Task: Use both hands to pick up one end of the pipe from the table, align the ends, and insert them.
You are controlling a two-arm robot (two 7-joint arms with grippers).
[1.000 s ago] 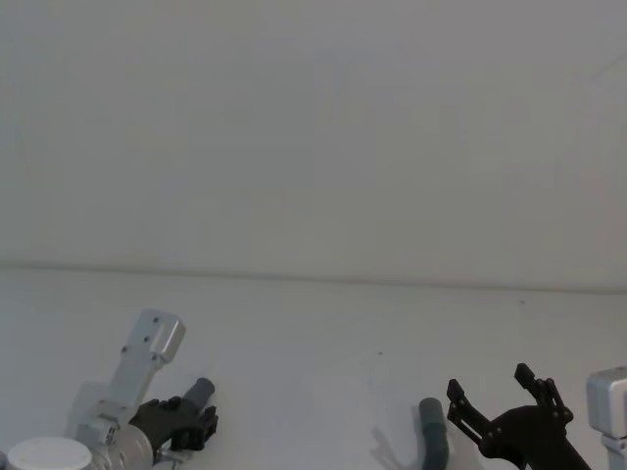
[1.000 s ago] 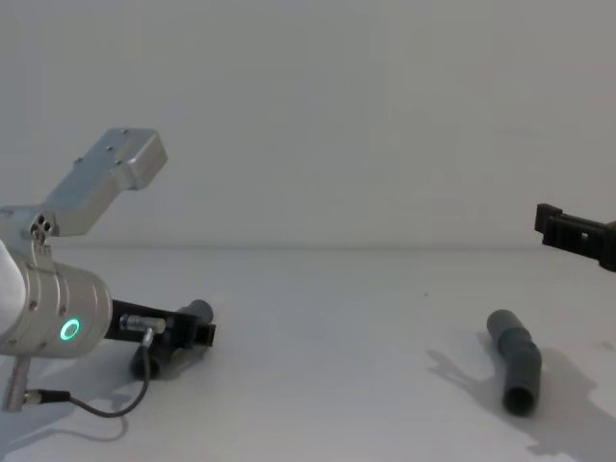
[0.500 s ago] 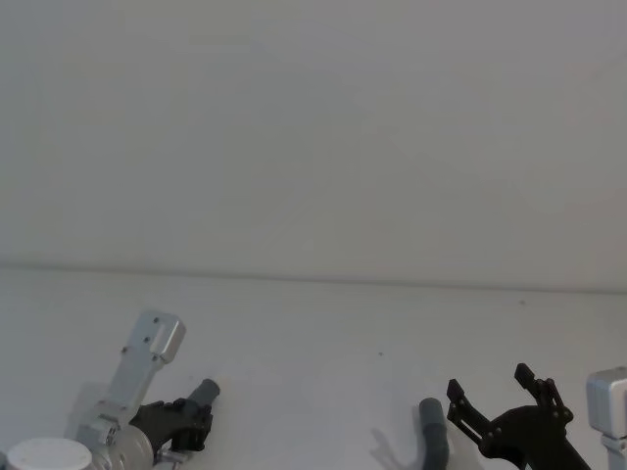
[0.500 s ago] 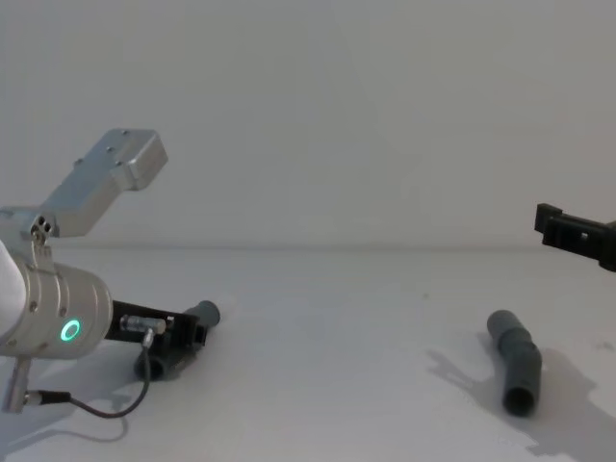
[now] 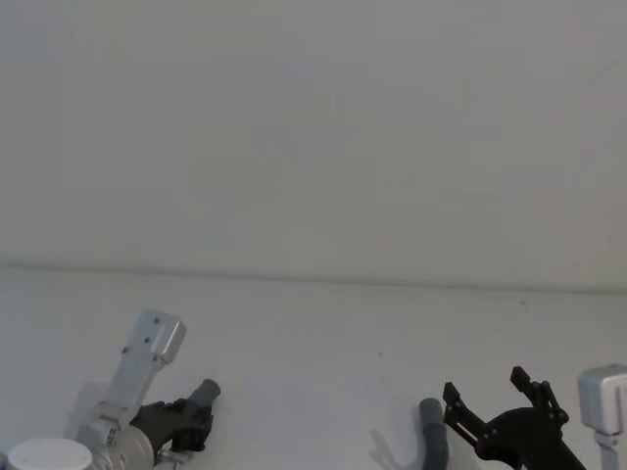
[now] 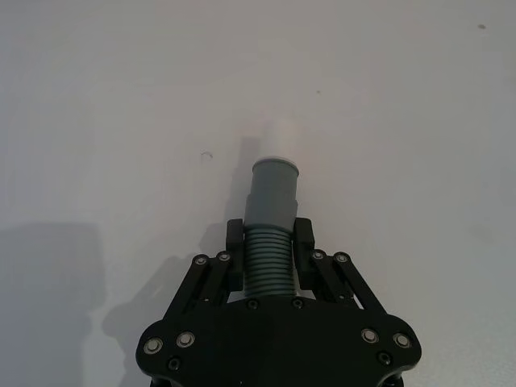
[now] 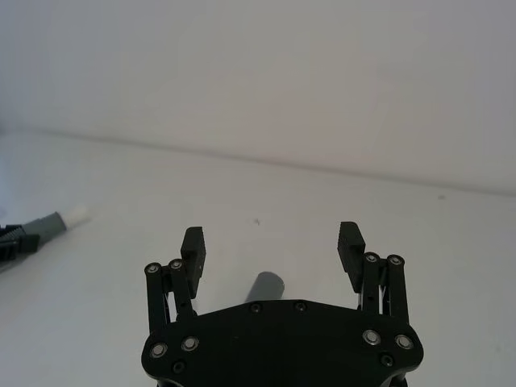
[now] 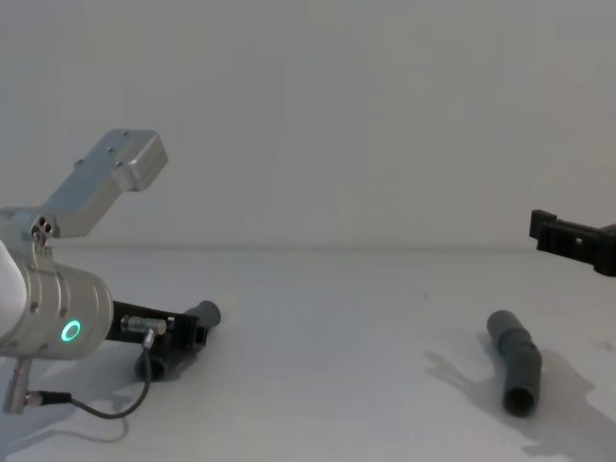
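Clamping the spigot piece [image 6: 272,193] by its ribs near the worktop [image 8: 337,385], the left gripper [image 6: 270,242] has its half. The right gripper [image 7: 272,240] hovers, fingers [image 7: 193,246] wide open, above the cuff piece [image 8: 515,361] lying flat. Next, I judge, it must descend and grasp.

In the head view, the left pipe [image 5: 204,394] sits at the lower left on the table [image 5: 323,333]. It is clasped between the fingers of the left gripper [image 5: 181,428], and its end juts past them toward the upper right. The right pipe [image 5: 434,441] lies at the bottom edge, right of centre and well apart from the left pipe. The right gripper [image 5: 485,387] is just right of it, fingers spread. In the chest view this gripper hangs at the right edge, above the right pipe and clear of it. The wall [image 5: 313,127] stands behind the table, across the upper frame.
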